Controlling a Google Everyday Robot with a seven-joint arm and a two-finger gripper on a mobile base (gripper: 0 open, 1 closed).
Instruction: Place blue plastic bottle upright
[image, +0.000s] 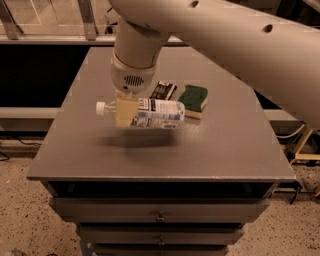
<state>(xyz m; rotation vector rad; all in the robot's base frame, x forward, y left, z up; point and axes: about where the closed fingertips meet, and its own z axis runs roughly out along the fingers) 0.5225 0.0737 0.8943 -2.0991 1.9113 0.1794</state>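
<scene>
The blue plastic bottle (152, 113) is clear with a white cap on its left end and a pale blue-and-white label. It lies horizontal in the air above the grey table (225, 150), with its shadow on the tabletop below. My gripper (126, 112) hangs from the big white arm and is shut on the bottle near its neck. One tan finger (125, 113) covers the bottle's front.
A green sponge (194, 99) and a dark flat packet (163, 90) lie on the table just behind the bottle. Drawers (160, 215) front the cabinet below. The white arm (240, 45) spans the upper right.
</scene>
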